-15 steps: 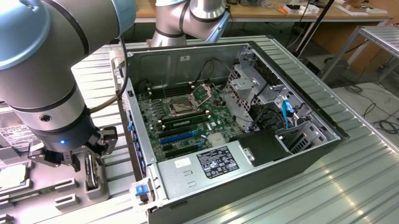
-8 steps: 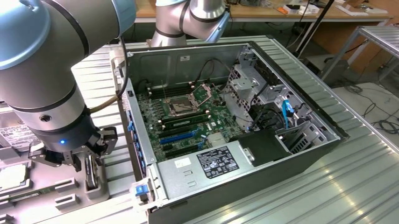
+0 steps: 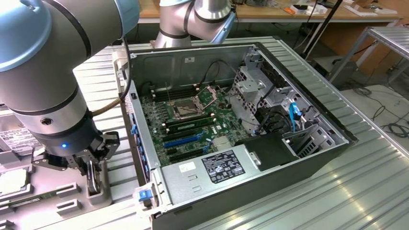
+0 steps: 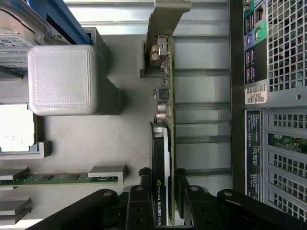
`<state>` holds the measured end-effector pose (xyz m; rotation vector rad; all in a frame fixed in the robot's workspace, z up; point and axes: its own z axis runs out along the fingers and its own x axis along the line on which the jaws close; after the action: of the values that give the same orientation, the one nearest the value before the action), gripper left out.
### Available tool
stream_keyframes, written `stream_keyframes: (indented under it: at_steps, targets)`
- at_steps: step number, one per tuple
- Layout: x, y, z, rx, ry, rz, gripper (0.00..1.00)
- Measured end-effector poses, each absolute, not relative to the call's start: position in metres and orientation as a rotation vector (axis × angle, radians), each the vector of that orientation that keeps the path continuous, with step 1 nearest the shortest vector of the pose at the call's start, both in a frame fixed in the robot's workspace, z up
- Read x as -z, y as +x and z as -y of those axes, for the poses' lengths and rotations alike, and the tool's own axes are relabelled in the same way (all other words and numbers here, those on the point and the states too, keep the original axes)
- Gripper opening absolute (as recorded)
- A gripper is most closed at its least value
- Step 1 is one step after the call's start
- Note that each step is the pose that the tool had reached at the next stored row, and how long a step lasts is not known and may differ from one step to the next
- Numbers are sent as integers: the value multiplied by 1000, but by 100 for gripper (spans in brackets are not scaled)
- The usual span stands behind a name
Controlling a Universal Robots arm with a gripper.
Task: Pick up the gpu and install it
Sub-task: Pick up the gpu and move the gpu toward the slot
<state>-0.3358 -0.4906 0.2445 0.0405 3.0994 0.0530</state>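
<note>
The task is judged to be just past its start. The graphics card (image 4: 163,143) is seen standing on its edge in a slot of the grey holder (image 3: 70,203), which lies on the desk (image 3: 357,191) just beside the open computer case (image 3: 319,153), on the exterior view's left. The card has not been lifted out. Nothing has been fitted into the blue slots (image 3: 182,140) of the main board (image 3: 191,112), so the lift-out, the carry to the case and the seating of the card are all left to do.

The tool (image 3: 93,175) is lowered over the holder and straddles the card at the end with the black cooler, so that the card runs between its two sides. The tool is clamped on the card. The card's silver end bracket (image 4: 168,19) is at the far end, away from the tool.

By count, one graphics card, one tool and one open case are seen. In the holder, one silver hard drive (image 4: 14,45) with a white label, one pale square chip (image 4: 14,127) and one green memory stick (image 4: 57,178) standing on its long edge are made out near the card, none touching it. One raised grey block (image 4: 62,79) stands between the drive and the card. Inside the case, one power supply (image 3: 217,167) with a label and one blue cable (image 3: 294,115) are counted.
</note>
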Motion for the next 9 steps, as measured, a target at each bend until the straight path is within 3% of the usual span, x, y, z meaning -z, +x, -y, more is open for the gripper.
stream_keyframes:
  at_steps: [9]
  targets:
    - [-245, -336, 491, -48, 18, -3102, 33]
